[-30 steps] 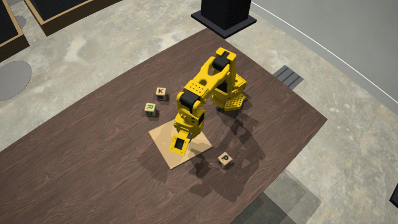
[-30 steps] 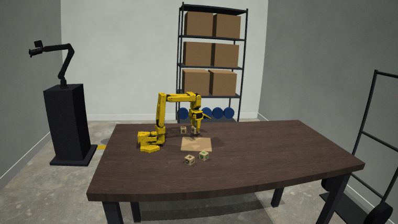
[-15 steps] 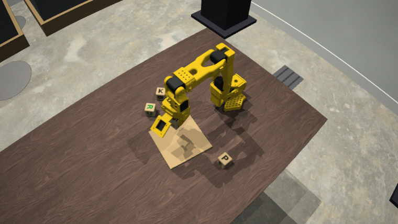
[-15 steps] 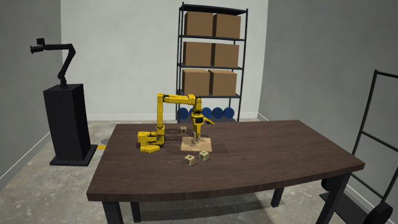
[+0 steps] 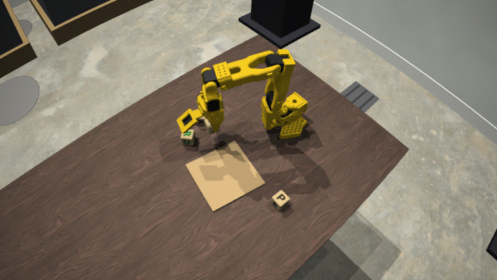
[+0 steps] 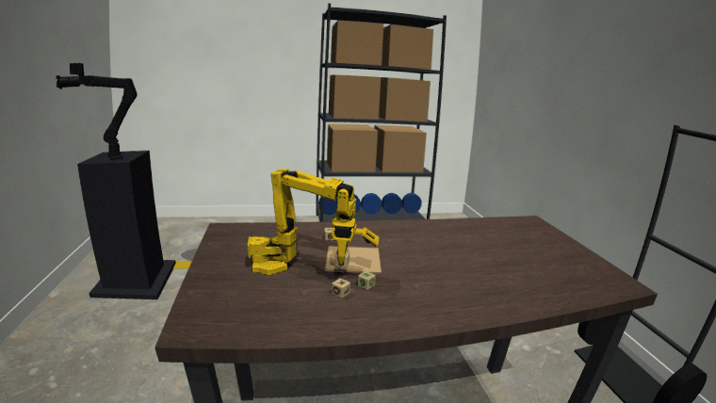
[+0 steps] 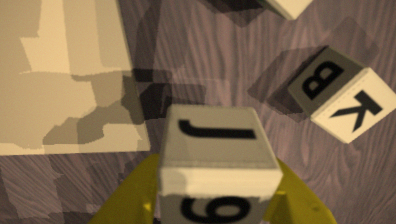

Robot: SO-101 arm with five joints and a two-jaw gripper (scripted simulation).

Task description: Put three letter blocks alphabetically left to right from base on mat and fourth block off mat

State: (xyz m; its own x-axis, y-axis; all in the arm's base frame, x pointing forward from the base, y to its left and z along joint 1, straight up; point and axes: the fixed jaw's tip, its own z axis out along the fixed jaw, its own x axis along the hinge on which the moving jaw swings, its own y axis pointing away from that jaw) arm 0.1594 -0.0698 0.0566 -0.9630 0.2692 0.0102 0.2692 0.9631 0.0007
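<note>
My gripper (image 5: 212,127) (image 6: 342,256) (image 7: 215,167) is shut on a wooden block (image 5: 208,125) (image 7: 215,135) that shows a J and a 9 in the wrist view. It holds the block above the table, just past the corner of the tan mat (image 5: 222,188) (image 6: 369,261) (image 7: 60,75). The K block (image 5: 201,121) (image 6: 340,287) (image 7: 335,92) lies close beside the gripper, partly hidden by it in the top view. The R block (image 5: 188,136) (image 6: 366,280) lies a little further out. The P block (image 5: 280,199) (image 6: 329,233) lies off the mat on its other side. No block is on the mat.
The arm's base (image 5: 283,118) (image 6: 268,252) stands on the dark wooden table (image 5: 104,209) (image 6: 476,280) behind the mat. A black pedestal (image 6: 120,219) with a camera arm stands off the table, and a shelf of boxes (image 6: 381,95) stands at the wall.
</note>
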